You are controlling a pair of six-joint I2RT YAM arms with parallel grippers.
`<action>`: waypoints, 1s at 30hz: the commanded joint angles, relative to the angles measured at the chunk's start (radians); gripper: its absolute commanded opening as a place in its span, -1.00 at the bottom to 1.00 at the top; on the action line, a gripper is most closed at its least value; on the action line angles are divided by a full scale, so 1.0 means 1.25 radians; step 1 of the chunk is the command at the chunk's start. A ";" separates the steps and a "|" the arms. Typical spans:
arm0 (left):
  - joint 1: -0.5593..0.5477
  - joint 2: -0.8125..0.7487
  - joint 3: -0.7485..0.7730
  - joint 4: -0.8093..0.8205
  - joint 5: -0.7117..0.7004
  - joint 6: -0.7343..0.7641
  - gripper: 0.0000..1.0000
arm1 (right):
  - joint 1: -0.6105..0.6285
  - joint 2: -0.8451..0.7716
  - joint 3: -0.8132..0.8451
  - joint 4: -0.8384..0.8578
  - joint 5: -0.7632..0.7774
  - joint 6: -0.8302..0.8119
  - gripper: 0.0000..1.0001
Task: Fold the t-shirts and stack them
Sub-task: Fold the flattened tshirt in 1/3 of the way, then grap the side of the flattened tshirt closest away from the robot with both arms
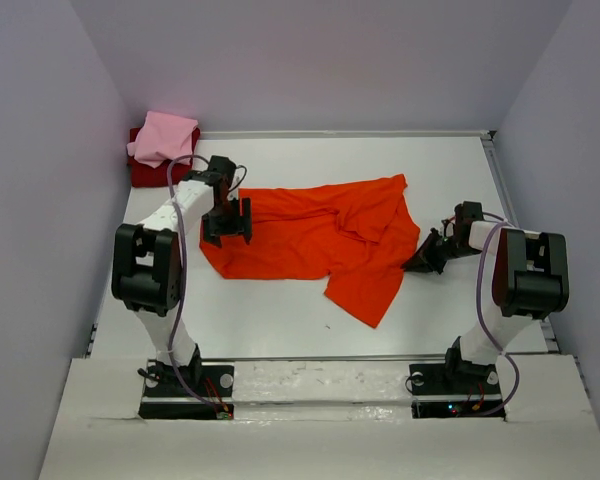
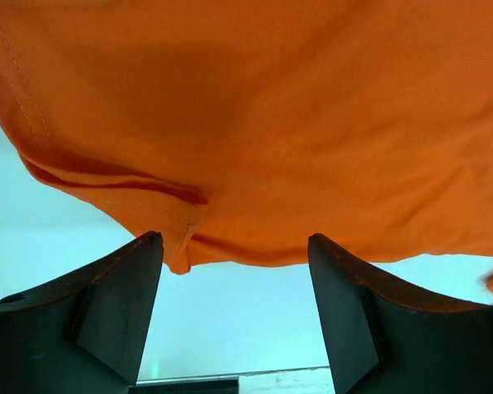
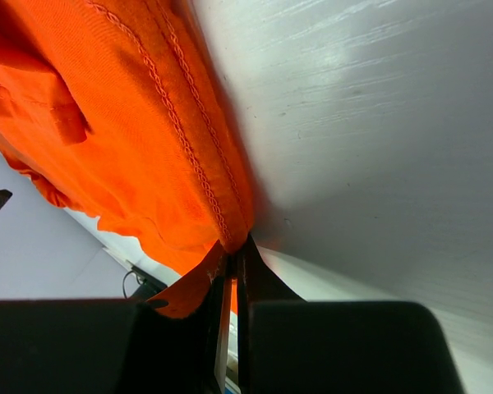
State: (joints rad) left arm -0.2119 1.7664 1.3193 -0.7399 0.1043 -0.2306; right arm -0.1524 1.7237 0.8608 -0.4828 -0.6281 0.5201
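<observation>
Where the right tool (image 3: pixel 234 256) clamps the orange t-shirt (image 3: pixel 123 123), hem vanishes.

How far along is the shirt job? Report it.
Done: the pink t-shirt lies folded on the dark red t-shirt in the far left corner. In hand: the right fingers pinch the hem of the orange t-shirt; the left fingers stand open at its other edge. Left: fold it and stack it.

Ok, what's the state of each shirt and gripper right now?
orange-red t-shirt: unfolded, spread out rumpled.
pink t-shirt: folded, top of stack.
dark red t-shirt: folded, underneath.
left gripper: open, at the orange-red t-shirt's left edge.
right gripper: shut on its right edge.
</observation>
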 commanded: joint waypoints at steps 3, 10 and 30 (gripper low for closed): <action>-0.088 0.073 0.107 -0.139 -0.184 0.065 0.61 | -0.006 0.009 0.013 0.021 -0.001 -0.019 -0.91; -0.103 0.062 0.128 -0.152 -0.219 0.094 0.67 | -0.006 0.011 0.034 0.001 -0.006 -0.037 -0.91; -0.107 0.079 0.050 -0.121 -0.232 0.097 0.48 | -0.006 0.015 0.087 -0.051 -0.020 -0.077 -0.91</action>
State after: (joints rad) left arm -0.3454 1.8690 1.4059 -0.8791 -0.1913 -0.1246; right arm -0.1524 1.7416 0.9287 -0.5297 -0.6399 0.4442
